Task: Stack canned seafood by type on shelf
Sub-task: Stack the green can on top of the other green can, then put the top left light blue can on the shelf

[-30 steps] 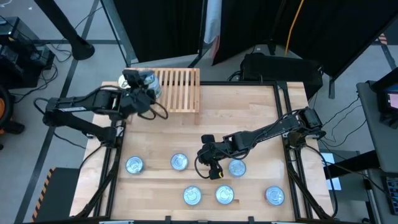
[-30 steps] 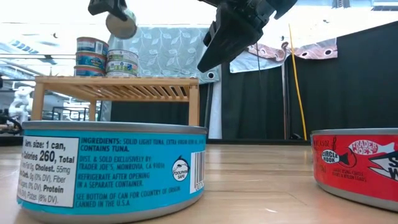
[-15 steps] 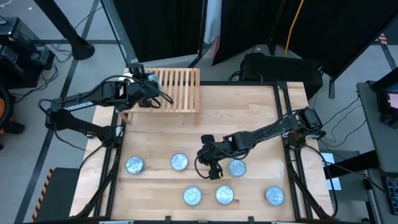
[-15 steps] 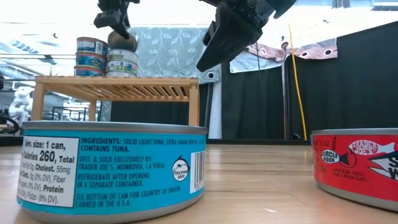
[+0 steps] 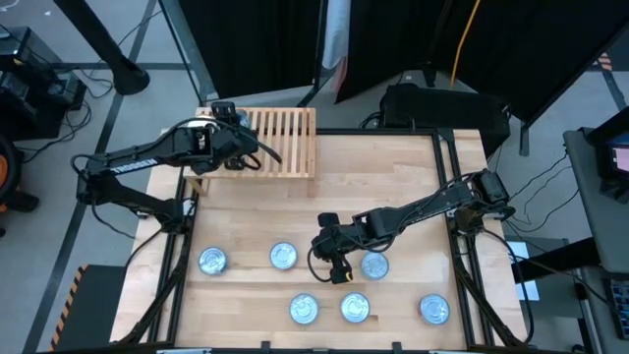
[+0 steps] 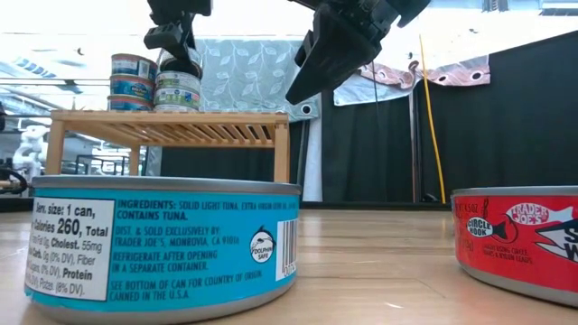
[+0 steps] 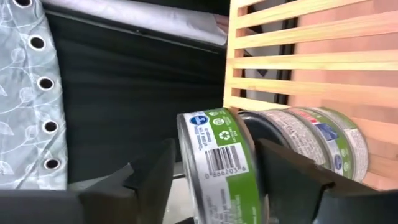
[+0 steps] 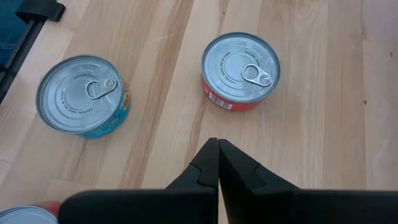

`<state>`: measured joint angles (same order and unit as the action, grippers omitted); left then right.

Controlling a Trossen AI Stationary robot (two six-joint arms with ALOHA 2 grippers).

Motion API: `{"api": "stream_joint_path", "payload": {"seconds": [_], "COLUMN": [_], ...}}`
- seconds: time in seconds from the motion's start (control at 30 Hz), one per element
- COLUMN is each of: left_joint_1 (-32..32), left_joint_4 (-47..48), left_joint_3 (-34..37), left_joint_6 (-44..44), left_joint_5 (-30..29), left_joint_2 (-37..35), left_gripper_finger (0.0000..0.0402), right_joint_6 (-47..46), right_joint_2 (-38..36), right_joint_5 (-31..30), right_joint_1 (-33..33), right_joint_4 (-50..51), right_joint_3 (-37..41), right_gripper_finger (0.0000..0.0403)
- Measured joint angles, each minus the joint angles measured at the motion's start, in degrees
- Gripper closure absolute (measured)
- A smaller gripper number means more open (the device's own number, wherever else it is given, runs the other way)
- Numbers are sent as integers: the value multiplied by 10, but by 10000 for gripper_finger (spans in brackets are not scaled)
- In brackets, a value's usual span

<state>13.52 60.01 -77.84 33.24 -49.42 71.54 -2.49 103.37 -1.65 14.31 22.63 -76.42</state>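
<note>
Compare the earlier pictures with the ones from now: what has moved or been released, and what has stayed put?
The left gripper carried a green-labelled can from above the shelf down onto the stack of green cans at its left end, and its fingers have spread wider, apparently letting go. The right gripper stayed shut above the table, and the six loose cans there did not move.

Table [image 5: 393, 197] seen from directly overhead, level tabletop view set close behind a blue tin [image 6: 163, 248], wrist views taken close above shelf [image 7: 311, 68] and tabletop, shelf shared by three.
</note>
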Motion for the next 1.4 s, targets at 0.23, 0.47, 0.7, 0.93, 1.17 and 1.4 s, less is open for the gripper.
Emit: {"api": "stream_joint_path", "payload": {"seconds": [0.23, 0.47, 0.7, 0.93, 1.17, 1.4], "left_joint_1": [0, 11, 17, -50, -161, -352], "left_joint_4": [7, 9, 9, 36, 39, 29], "left_joint_3": [0, 0, -13, -81, -69, 51], "left_joint_6": [-14, -29, -39, -144, -313, -442], "left_joint_5": [25, 80, 88, 166, 440, 392], "left_joint_2": [-14, -28, -31, -32, -36, -36], "left_gripper_finger": [116, 107, 107, 107, 107, 107], "right_joint_6": [1, 2, 2, 2, -7, -68], "right_joint_2": [0, 0, 0, 0, 0, 0], "right_joint_5": [0, 0, 0, 0, 0, -73], "right_joint_1": [0, 0, 0, 0, 0, 3], "right_joint_4": [1, 2, 2, 2, -1, -45], "right_joint_3": [0, 0, 0, 0, 0, 0], "right_gripper_finger": [403, 403, 403, 403, 403, 403]}}
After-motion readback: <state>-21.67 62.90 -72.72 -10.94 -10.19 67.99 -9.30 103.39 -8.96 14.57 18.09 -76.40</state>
